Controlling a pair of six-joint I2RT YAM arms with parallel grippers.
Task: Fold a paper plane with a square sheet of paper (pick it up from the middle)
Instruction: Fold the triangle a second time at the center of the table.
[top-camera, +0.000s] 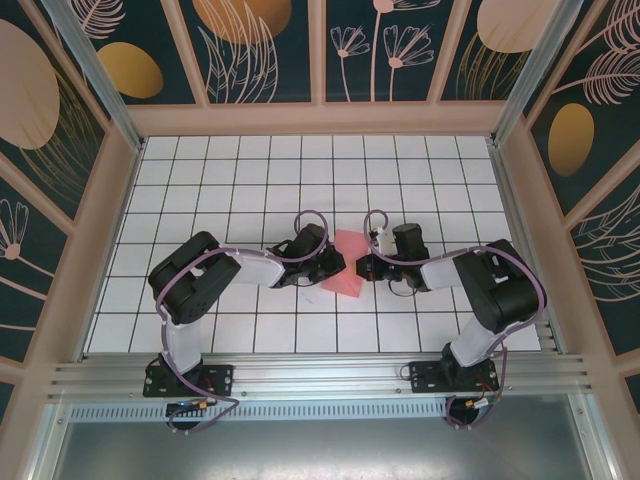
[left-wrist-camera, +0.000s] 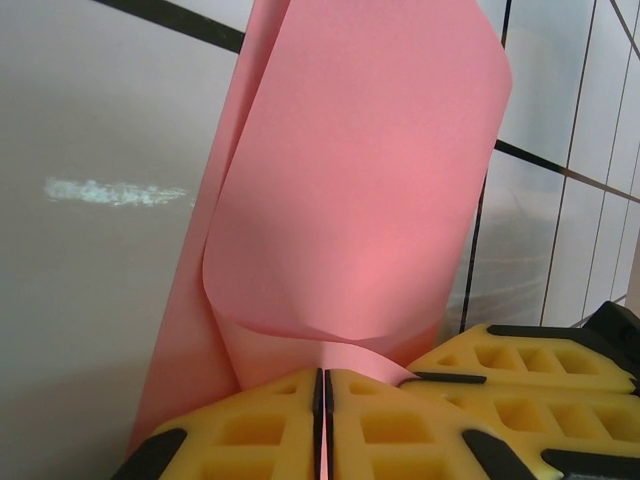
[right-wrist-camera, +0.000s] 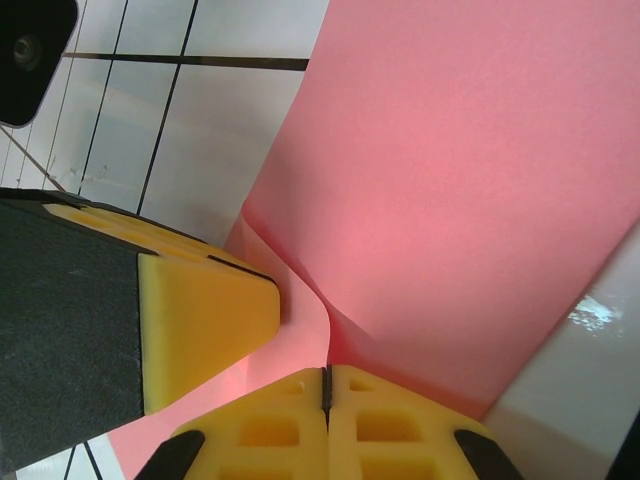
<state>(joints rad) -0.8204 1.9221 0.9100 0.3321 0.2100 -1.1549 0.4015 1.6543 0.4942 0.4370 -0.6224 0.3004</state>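
The square sheet of paper with a gripper on both sides
It curls upward above the white grid table. The left gripper is loosely around the sheet's left side and the right gripper is clamped tight on its right side, the two sets of yellow fingers just beside each other.

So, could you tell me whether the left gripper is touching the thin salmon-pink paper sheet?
Touching: the left wrist view shows the left gripper loosely around the salmon-pink paper sheet.

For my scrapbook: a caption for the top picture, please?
Left gripper and right gripper on the pink paper, centre of the tiled table.
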